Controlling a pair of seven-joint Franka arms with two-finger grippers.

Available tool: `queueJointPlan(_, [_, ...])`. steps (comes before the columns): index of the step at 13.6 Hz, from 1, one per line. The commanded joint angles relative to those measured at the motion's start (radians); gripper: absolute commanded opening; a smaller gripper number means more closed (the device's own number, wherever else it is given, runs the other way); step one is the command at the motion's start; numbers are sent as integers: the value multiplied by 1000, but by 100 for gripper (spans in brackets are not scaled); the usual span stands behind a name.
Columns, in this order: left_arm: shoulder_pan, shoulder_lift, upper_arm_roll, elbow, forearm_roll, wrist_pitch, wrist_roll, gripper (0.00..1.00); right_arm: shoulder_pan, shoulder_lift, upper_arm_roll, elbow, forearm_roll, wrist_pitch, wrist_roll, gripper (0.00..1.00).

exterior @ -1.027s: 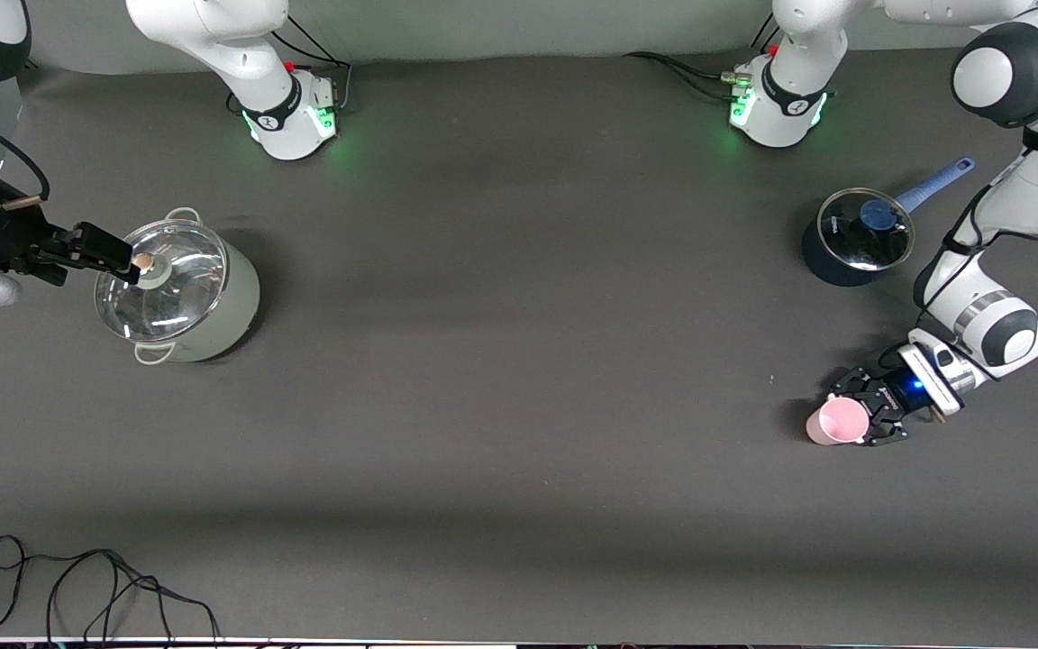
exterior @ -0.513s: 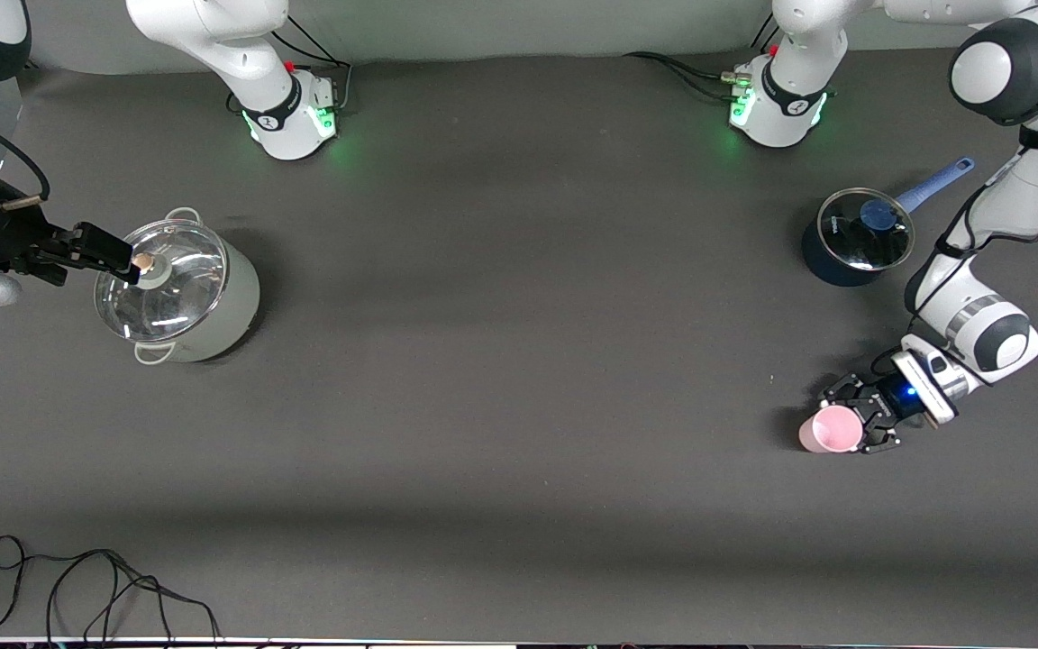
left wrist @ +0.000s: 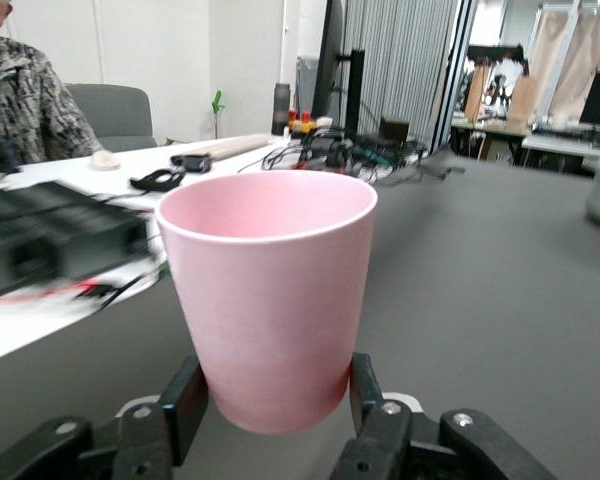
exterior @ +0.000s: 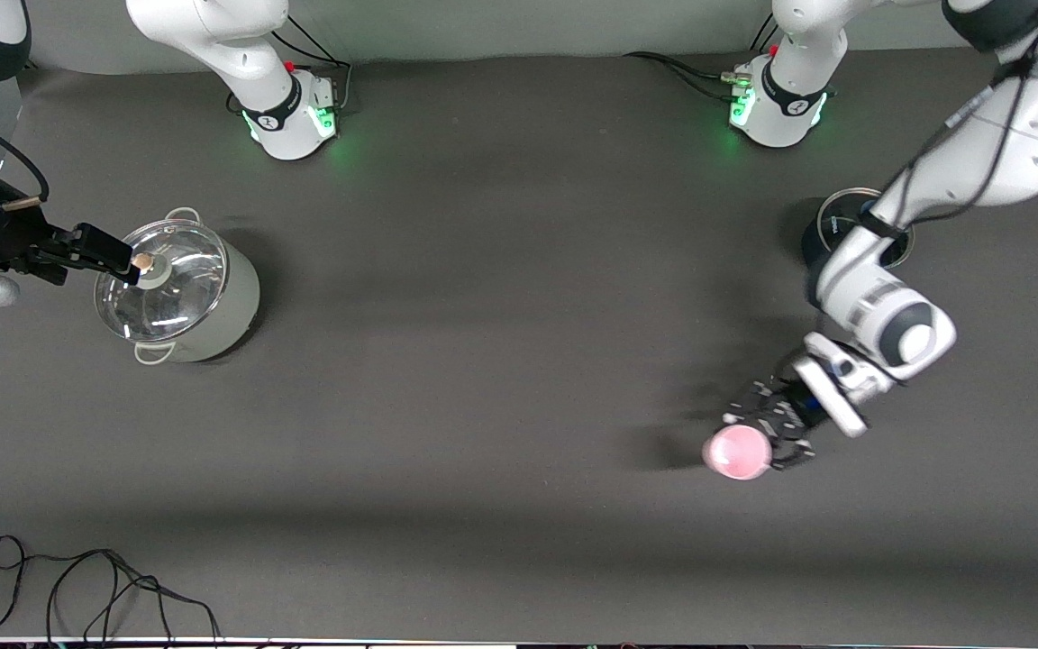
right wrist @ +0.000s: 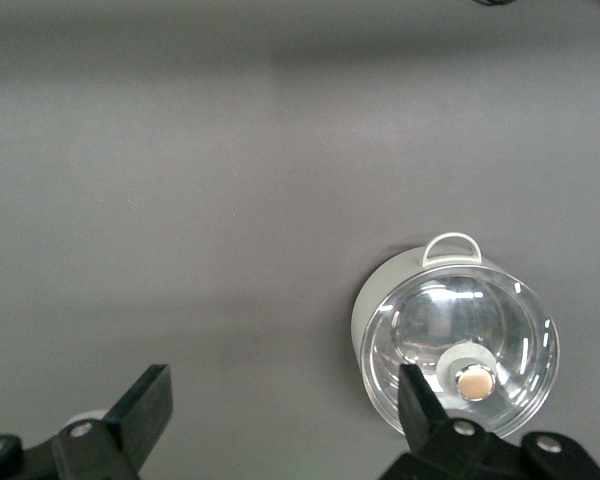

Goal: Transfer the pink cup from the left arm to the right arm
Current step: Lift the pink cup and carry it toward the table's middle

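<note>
Pink cup (exterior: pixel 736 452) clamped upright near base by left gripper (exterior: pixel 776 431), carried above table toward right arm's end — pickup done. Right gripper (exterior: pixel 113 254) held wide open, empty, over steel pot (exterior: pixel 178 290) — handover not yet made.

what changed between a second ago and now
The left pincer, shut on the small pale pink plastic cup, has carried it off the table and toward the right arm's end; the left arm now covers most of the dark blue saucepan. The right pincer stays open over the steel pot with glass lid, which has not moved.
</note>
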Motion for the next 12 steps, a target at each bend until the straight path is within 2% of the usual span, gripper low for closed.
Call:
queueJointPlan(1, [18, -124, -179, -96, -148, 147, -16, 20, -1, 11, 3, 27, 27, -18, 139, 99])
queueJointPlan(4, [17, -155, -418, -73, -294, 363, -19, 20, 1, 11, 9, 32, 91, -18, 346, 99])
queueJointPlan(6, [-3, -158, -522, -29, -300, 525, -87, 21, 3, 11, 10, 56, 152, -18, 497, 98])
queueJointPlan(8, [-66, -193, -537, -13, -305, 594, -112, 21, 7, 35, 10, 116, 245, -26, 651, 98])
queueJointPlan(12, [-149, -267, -531, 16, -303, 655, -201, 21, 77, 91, 12, 234, 306, -57, 1008, 98])
